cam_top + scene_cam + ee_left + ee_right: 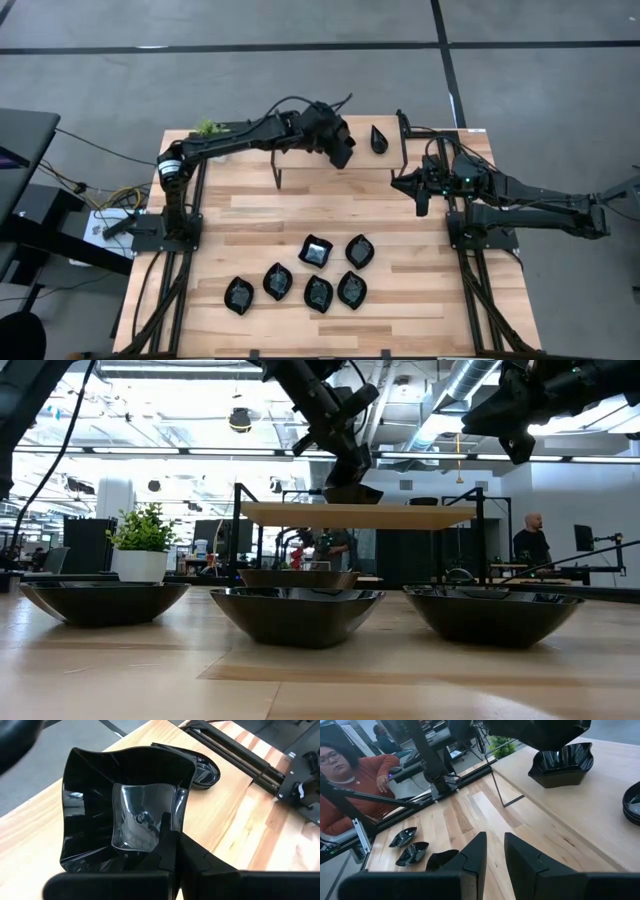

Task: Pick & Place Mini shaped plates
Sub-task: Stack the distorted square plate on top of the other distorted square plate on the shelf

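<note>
Fingers (167, 837) of left gripper (343, 152) clamped on wavy-edged square plate (125, 805) above raised shelf (340, 150), frame top; right gripper (492, 851) slightly parted, empty. Wooden surface (250, 215); person (350, 780) beyond.

The left tool (341, 150) covers the wavy-edged plate (125, 805) from above.

A robotics lab is showing here: exposed ceiling ducts (470, 385) and strip lights are running overhead, a person (527, 545) is standing among equipment benches, and cables (85, 190) are trailing off the wooden table (250, 215).
</note>
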`<action>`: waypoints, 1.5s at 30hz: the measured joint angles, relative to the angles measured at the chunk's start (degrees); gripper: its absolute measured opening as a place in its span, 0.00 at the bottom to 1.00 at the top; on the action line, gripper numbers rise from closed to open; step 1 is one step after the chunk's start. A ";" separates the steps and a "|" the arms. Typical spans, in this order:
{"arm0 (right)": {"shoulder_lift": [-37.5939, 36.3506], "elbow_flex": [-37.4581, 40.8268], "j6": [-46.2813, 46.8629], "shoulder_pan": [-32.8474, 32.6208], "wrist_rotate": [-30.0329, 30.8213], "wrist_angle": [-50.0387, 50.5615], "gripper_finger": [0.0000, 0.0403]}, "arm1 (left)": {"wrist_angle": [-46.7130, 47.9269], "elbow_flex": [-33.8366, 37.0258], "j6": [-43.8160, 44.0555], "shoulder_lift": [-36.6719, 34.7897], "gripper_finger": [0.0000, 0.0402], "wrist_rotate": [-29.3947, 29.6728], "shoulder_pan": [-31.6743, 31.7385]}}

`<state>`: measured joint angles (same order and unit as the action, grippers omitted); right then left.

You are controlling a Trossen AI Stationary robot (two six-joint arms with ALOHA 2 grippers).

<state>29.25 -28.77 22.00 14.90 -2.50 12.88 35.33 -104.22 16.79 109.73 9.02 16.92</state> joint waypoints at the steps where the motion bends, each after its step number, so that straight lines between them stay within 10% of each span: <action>1: -0.02 0.00 0.00 0.00 0.00 0.00 0.16 | -0.01 0.00 -0.18 0.14 0.01 0.12 -0.10; 18: -0.02 0.00 0.02 0.00 -0.20 0.00 0.16 | 0.23 0.04 -0.27 1.29 0.02 0.61 -0.28; 30: -0.02 0.00 0.00 0.00 -0.20 0.00 0.16 | 0.40 0.06 -1.76 0.97 0.20 0.54 -0.54; 45: -0.02 0.00 0.00 -0.02 -0.22 0.02 0.16 | 6.37 4.26 0.22 -12.51 0.22 -6.71 -5.48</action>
<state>29.23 -28.77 22.00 14.87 -2.72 12.91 41.70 -99.96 17.01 97.22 2.31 11.45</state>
